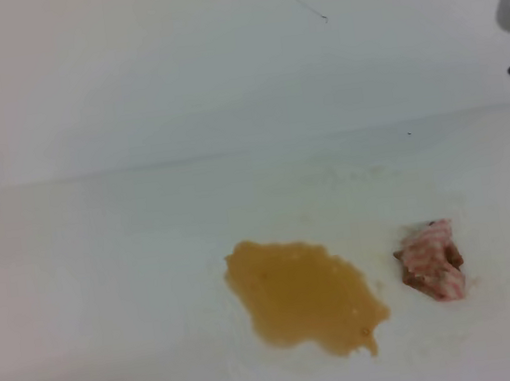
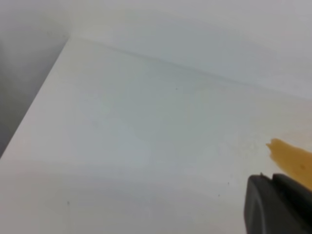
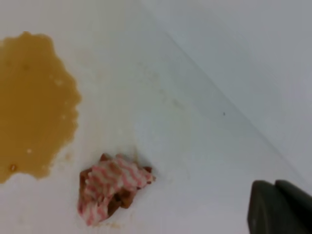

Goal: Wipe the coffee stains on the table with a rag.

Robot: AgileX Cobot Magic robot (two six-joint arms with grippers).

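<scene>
A white bench point(image 1: 109, 294) carries just two things, neither in any container: a tan-brown coffee stain point(image 1: 302, 297) pooled toward the front edge, and a small wadded rag point(image 1: 430, 261) with pink and white stripes and brownish patches. The rag lies just beside the stain on its right, not touching it, with a strip of bare bench between them.

In the right wrist view the right fingers point(image 3: 279, 207) show as a dark shape in the lower right corner, pressed together and holding nothing. The rag point(image 3: 111, 187) sits well apart from them, off to their left, with the stain point(image 3: 34, 102) beyond it.

In the left wrist view the left fingers point(image 2: 278, 204) are a dark blur at the lower right; I cannot tell how far apart they stand. An end of the stain point(image 2: 292, 161) shows just past them.
</scene>
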